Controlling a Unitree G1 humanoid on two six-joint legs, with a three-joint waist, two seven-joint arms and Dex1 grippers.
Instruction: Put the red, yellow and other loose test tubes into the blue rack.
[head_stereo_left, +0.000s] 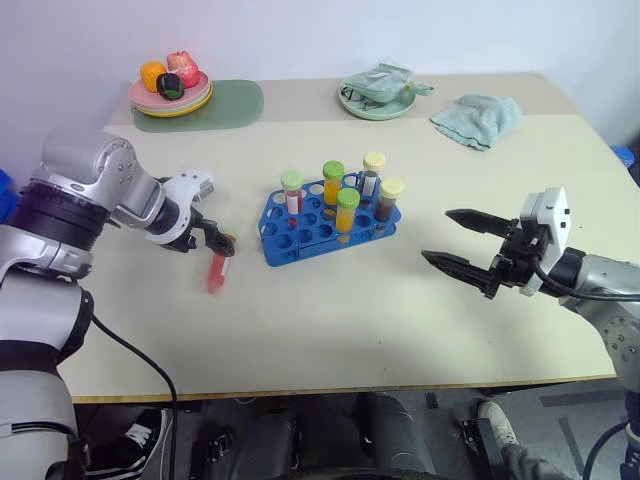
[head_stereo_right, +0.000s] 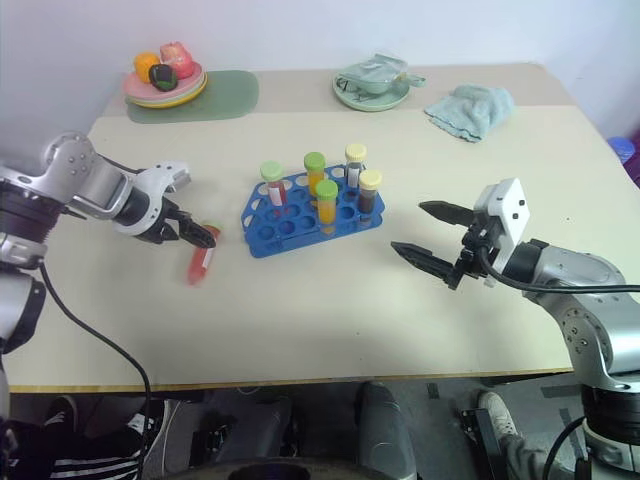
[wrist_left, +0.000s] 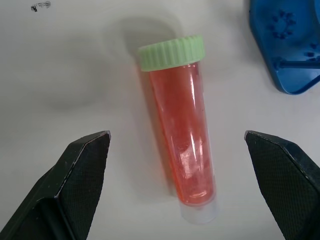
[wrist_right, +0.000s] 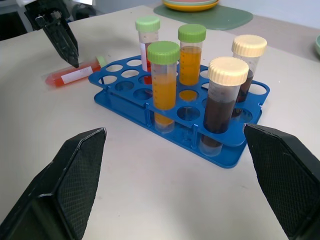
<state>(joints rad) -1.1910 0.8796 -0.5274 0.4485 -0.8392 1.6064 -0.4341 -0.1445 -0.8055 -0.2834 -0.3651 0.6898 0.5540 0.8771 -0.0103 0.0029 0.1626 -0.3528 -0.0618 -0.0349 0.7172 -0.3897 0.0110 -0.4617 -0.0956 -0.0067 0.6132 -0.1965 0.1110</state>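
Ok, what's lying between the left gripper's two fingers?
The red tube with its green cap lies flat on the table between the open left gripper's fingers, untouched, seen in the left wrist view.

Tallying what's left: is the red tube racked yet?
No. The red tube lies flat on the table, beside the blue rack.

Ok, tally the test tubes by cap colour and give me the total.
Green caps: 4, three standing in the blue rack and one on the red tube lying on the table.
Cream caps: 2, both standing in the rack.
Total: 6 tubes.
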